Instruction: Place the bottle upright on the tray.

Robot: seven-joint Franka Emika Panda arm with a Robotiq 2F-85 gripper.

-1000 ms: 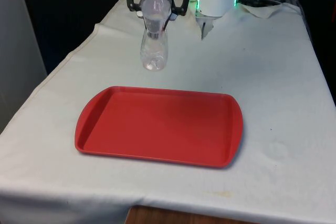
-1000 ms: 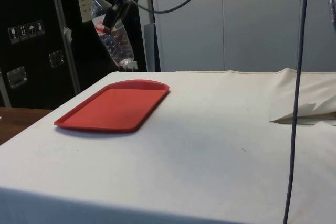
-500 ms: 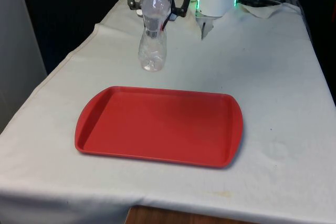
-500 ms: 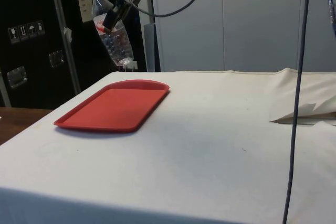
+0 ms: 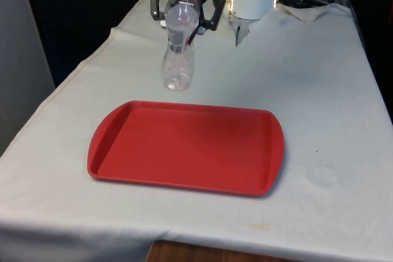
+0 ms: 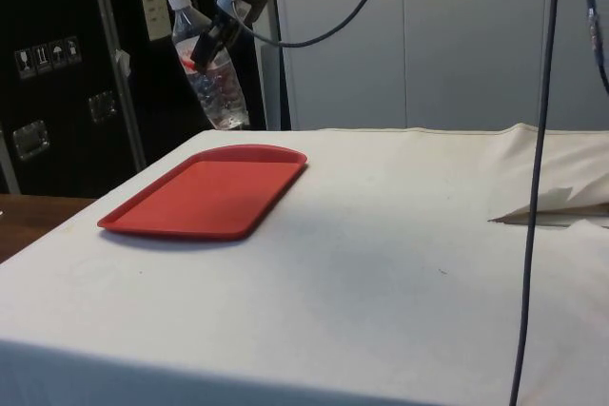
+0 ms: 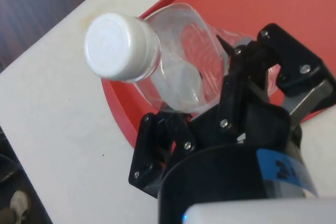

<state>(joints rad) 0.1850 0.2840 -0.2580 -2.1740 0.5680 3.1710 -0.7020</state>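
Nearest lies a flat red plastic tray, a rounded rectangle with a low raised rim, resting on the cloth-covered bench. Beyond its far edge, toward the front view's left, a clear ribbed plastic bottle with a white screw cap hangs in the air, tilted slightly. The black fingers clench its upper body; the gripper holds it above the bench.

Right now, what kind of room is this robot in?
Probably a lab or workshop. A robot arm's gripper holds a plastic bottle above a table under a white cloth, near a red tray, with cables hanging and dark cabinets behind.
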